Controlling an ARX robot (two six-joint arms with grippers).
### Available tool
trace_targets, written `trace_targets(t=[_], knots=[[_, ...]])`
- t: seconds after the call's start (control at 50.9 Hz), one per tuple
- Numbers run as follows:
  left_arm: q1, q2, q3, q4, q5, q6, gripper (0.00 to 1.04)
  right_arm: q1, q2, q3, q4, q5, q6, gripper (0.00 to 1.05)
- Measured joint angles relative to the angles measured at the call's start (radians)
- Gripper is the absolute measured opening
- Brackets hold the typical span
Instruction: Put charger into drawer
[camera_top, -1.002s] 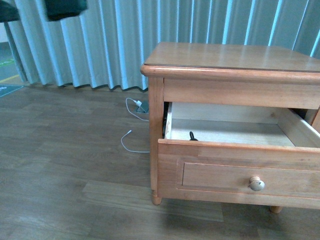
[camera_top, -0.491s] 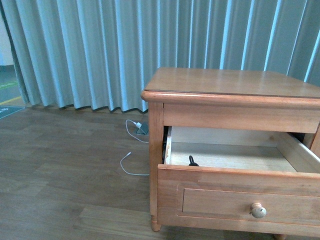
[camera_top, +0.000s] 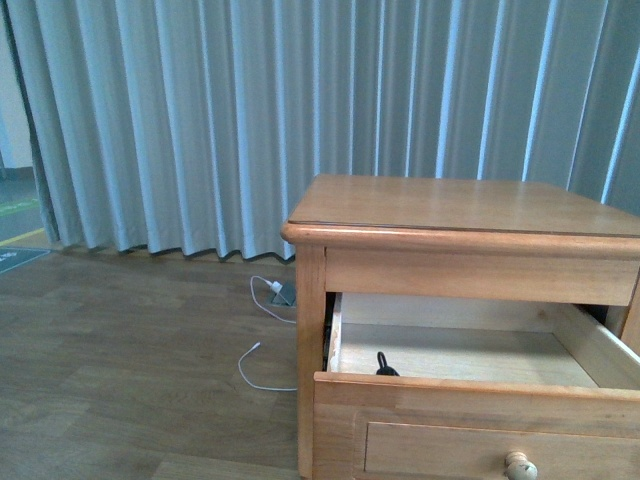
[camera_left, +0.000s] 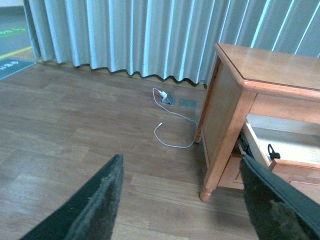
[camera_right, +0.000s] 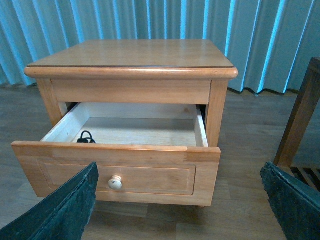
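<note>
The drawer (camera_top: 470, 392) of the light-brown nightstand (camera_top: 460, 205) stands pulled out, its round pale knob (camera_right: 115, 182) on the panel front. Inside it, near one front corner, a loop of black cord from the charger (camera_top: 381, 364) pokes up over the front board; the same charger (camera_right: 86, 137) shows in the right wrist view and its white block is hidden. My left gripper (camera_left: 182, 210) hangs open over the floor beside the nightstand's corner leg. My right gripper (camera_right: 180, 210) is open in front of the drawer (camera_right: 115, 150), holding nothing. Neither arm shows in the front view.
A white plug with a long thin white cable (camera_top: 272, 290) lies on the wooden floor left of the nightstand, below the grey curtain (camera_top: 200, 120). A floor socket plate (camera_left: 188, 103) sits near it. Another wooden furniture frame (camera_right: 300, 115) stands right of the nightstand.
In the front view the nightstand has slid lower in the picture and more curtain shows. The dark shapes at the top left a second ago are gone from view.
</note>
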Motion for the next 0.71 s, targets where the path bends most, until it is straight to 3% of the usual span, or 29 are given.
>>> trace_targets(t=[0.157, 0.275, 0.334, 0.707], knots=[[0.003, -0.041, -0.068, 0.016, 0.005, 0.05, 0.43, 0.0, 0.0, 0.0, 0.0, 0.0, 0.0, 0.97], [0.004, -0.151, -0.1, -0.064, 0.005, 0.059, 0.21, 0.0, 0.0, 0.0, 0.0, 0.0, 0.0, 0.97], [0.004, -0.177, -0.111, -0.064, 0.005, 0.063, 0.05, 0.0, 0.0, 0.0, 0.0, 0.0, 0.0, 0.97], [0.004, -0.229, -0.182, -0.056, 0.005, 0.069, 0.04, 0.001, 0.0, 0.0, 0.0, 0.0, 0.0, 0.97]])
